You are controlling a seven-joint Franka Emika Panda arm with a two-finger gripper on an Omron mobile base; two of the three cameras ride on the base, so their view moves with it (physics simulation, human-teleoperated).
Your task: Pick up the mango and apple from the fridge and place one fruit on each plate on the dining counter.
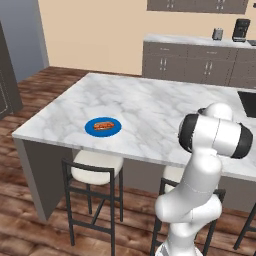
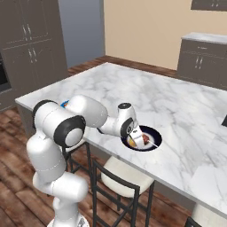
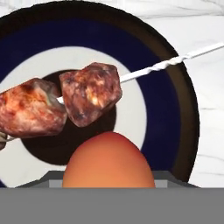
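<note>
Orange mango (image 3: 108,161) clenched in gripper (image 2: 141,140) | directly over dark plate (image 3: 183,87) | skewered meat (image 3: 61,103) just beyond, crowding centre

The white arm rises from its base at the near side of the table (image 2: 177,106), bends at a dark-jointed elbow and reaches forward and low over the tabletop. The wrist turns down, so the gripper (image 2: 138,141) points at the surface. Its fingers are closed around the mango (image 3: 108,161), which sits between them, just above the dark plate (image 2: 155,135)
</note>
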